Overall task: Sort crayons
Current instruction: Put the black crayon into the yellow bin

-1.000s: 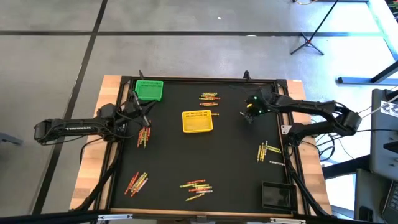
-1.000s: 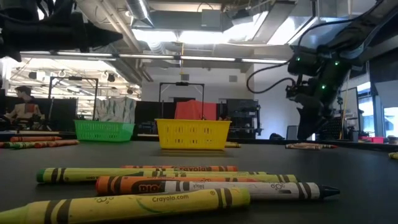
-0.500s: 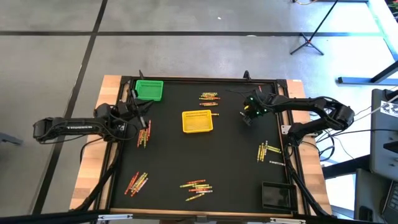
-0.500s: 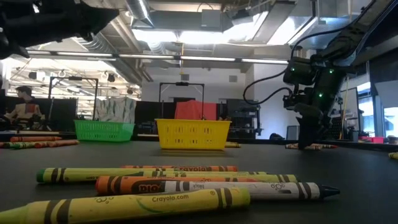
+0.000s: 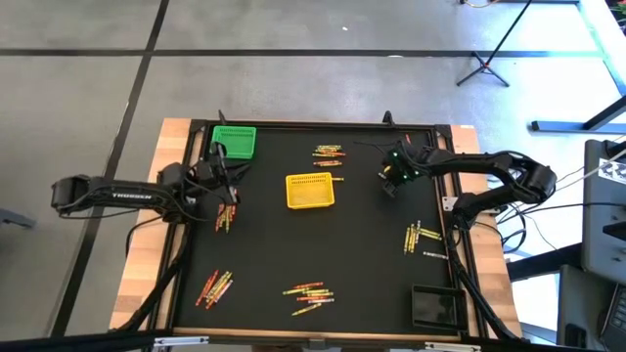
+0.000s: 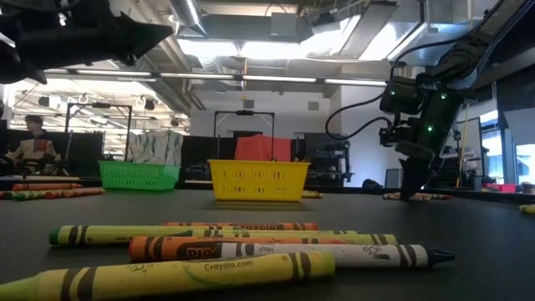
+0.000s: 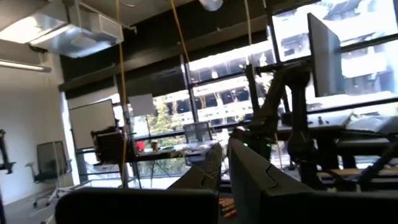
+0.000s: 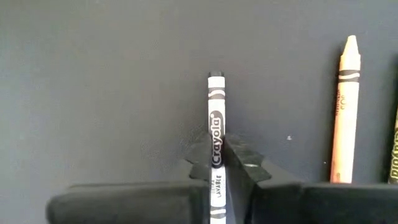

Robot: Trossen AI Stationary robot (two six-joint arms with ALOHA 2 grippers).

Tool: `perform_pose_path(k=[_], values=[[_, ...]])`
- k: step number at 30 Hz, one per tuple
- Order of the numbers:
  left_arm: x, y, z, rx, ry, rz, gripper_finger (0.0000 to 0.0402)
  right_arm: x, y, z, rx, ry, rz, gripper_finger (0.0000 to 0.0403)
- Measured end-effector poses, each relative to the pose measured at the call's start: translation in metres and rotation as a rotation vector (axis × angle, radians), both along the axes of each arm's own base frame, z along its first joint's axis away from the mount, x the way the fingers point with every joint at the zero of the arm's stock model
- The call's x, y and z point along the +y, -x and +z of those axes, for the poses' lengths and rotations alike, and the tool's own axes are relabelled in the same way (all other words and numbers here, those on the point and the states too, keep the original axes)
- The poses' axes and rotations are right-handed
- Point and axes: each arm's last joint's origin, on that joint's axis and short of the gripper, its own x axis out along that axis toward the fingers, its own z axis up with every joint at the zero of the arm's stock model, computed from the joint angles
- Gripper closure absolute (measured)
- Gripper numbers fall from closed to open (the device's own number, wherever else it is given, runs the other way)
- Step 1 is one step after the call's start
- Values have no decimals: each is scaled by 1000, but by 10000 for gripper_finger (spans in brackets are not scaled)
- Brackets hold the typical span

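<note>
Pinching a white crayon [image 8: 215, 134] lengthwise, right claw [image 8: 216, 167] at the mat, left claw [image 7: 221, 168] pressed together.

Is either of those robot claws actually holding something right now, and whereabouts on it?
Yes. The right gripper is pinching a white crayon around its middle, part of it sticking out on either side of the fingertips. The left gripper is shut, nothing visible in it.

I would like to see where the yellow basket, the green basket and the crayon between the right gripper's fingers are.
yellow basket [image 5: 310, 191]: high view, on its mesh floor.
green basket [image 5: 235, 142]: high view, on its mesh floor.
crayon [image 8: 215, 124]: right wrist view, on its label, just ahead of the right gripper's fingers.
</note>
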Motion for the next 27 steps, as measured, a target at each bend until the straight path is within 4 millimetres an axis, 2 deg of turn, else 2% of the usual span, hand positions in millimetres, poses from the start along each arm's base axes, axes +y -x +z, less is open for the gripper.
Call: perform_pose_path(k=[2,6,12,16,19,22,27], values=[[-1,-2,-2,6,44,-81,386,1,-4,8,-13,10,18,373],[-5,-3,-2,1,78,-217,386,6,-22,37,-119,85,105,393],[-3,-3,-2,-10,103,-155,386,18,-60,77,-325,202,237,385],[0,-4,-5,3,132,-67,384,28,-79,92,-483,289,304,395],[1,-6,-8,23,128,-51,370,33,-91,98,-589,333,339,397],[3,-8,-8,26,147,-20,345,36,-105,94,-656,356,365,390],[5,-15,-9,43,202,1,306,37,-125,76,-707,375,415,390]])
